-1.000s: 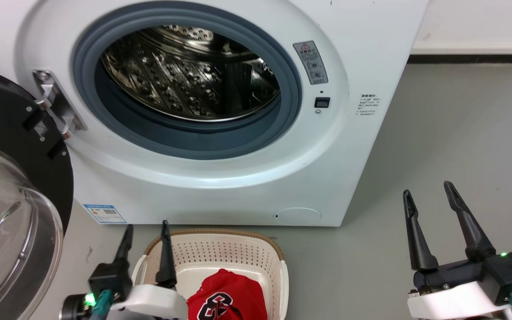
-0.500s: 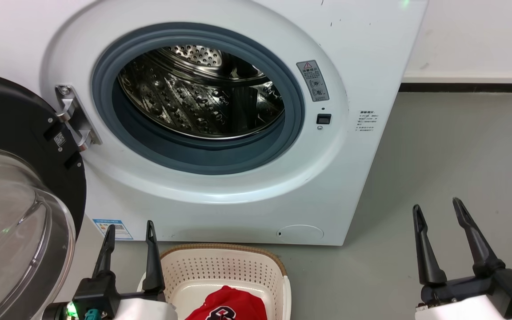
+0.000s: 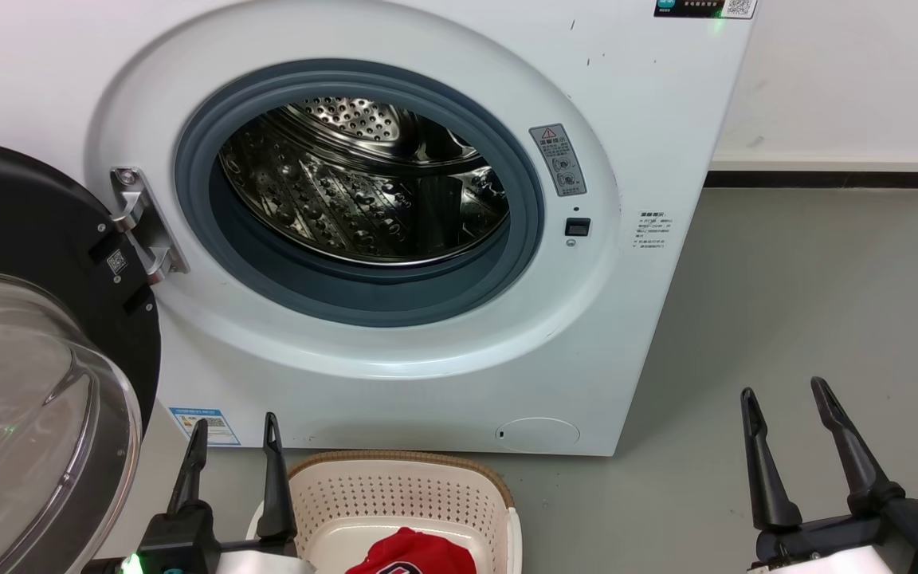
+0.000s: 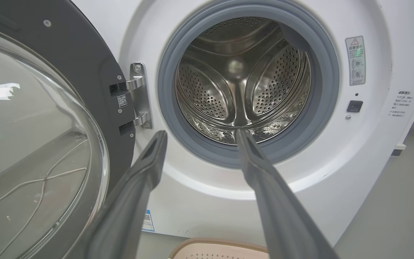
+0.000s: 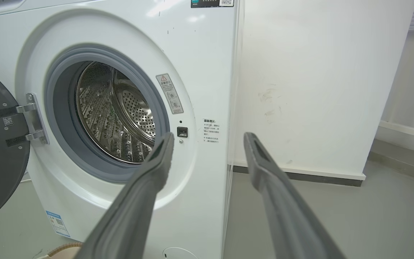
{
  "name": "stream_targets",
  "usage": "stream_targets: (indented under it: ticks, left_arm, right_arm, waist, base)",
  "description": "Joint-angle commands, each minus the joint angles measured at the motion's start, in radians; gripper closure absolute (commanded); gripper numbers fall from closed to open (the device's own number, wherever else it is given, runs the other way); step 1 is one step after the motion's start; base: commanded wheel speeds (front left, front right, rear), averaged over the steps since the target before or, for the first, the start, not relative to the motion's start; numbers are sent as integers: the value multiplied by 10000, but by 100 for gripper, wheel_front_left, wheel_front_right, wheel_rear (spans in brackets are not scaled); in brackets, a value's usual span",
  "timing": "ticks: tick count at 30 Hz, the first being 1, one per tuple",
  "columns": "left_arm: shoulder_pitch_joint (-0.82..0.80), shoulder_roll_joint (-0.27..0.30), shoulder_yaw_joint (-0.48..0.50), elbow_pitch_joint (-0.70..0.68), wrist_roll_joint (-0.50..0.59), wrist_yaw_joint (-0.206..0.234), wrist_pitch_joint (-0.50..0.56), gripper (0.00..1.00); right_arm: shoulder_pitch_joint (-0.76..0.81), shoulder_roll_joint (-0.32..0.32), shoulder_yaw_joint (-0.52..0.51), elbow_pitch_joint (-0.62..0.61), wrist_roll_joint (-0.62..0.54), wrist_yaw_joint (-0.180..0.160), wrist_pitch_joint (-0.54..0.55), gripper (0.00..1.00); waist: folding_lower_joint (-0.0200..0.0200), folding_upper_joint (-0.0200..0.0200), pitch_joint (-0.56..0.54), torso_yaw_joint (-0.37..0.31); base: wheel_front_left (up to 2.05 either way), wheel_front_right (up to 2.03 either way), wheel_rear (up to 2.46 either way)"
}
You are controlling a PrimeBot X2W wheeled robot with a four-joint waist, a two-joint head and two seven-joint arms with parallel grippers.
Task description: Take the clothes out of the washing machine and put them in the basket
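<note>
The white washing machine stands before me with its door swung open to the left; the steel drum shows no fabric inside. On the floor below the porthole sits the cream basket, and a red garment lies in it at the bottom edge of the head view. My left gripper is open just left of the basket's rim, fingers pointing at the machine's base. My right gripper is open over bare floor to the machine's right. The left wrist view has the drum straight ahead, the basket rim below.
Grey floor stretches to the right of the machine up to a white wall with a dark skirting strip. The open glass door bulges into the lower left. In the right wrist view the wall stands beside the machine.
The head camera has tilted up, so the machine and basket sit lower in the picture. Both grippers show lower in view; the left one has shifted left of the basket's rim, still open.
</note>
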Motion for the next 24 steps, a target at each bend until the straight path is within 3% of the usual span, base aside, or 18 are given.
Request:
stream_targets:
  ticks: [1,23,24]
  left_arm:
    - [66,-17,36,-46,-30,-62,-22,0]
    - [52,-18,193,115,211,-243,-22,0]
    - [27,-2,187,98,200,-254,2,100]
  right_arm:
    - [135,10,-8,19,89,-9,-16,0]
    - [155,10,4,135,138,-11,-16,0]
    - [78,0,5,113,116,0,0,100]
  waist:
    - [1,-1,-16,2]
    - [1,-1,-180,-18]
    - [1,-1,-181,-17]
  base:
    - [0,0,0]
    - [0,0,0]
    - [0,0,0]
